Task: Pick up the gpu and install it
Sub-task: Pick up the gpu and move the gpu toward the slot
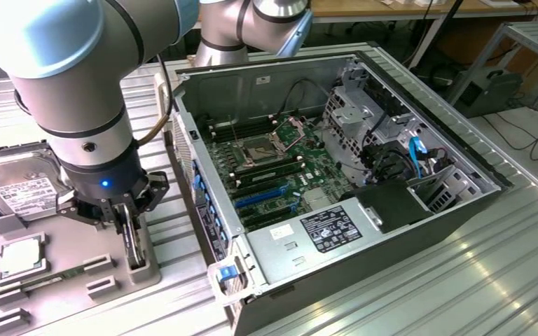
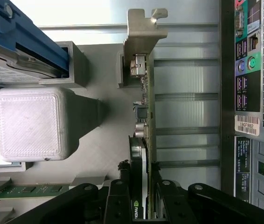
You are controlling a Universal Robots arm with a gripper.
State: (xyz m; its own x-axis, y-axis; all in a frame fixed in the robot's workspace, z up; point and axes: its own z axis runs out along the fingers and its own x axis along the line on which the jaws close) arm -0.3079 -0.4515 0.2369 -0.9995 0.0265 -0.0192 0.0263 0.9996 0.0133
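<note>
One thin card, the gpu (image 1: pixel 136 245), stands on its long edge in a slot of the grey tray (image 1: pixel 64 234). The tray lies on the counter (image 1: pixel 456 294), at the exterior view's left of the open computer case (image 1: pixel 250 84). On the same tray, farther to the exterior view's left, lie a hard drive (image 1: pixel 17 185) and a small square chip (image 1: pixel 22 253), both well apart from the card.

The tool (image 1: pixel 124 213) is down over the card's upper edge and straddles it. In the wrist view it sits some way along the card from the silvery bracket (image 2: pixel 143 32). I cannot tell whether the tool already pinches the card or stands a little spread around it.

By its look the card should be light and stiff, so it ought to lift out straight without bending. It is also likely fragile, being a board with a black cover on one face and small parts showing near the bracket. The flat faces look smooth, so a weak pinch could let it slip or swing. The metal bracket probably makes that end a little heavier. The safest hold seems to be across the two flat faces near the middle of the upper edge, away from the bracket and the lower edge. Inside the case, the board (image 1: pixel 279 164) shows blue slots (image 1: pixel 260 199).
</note>
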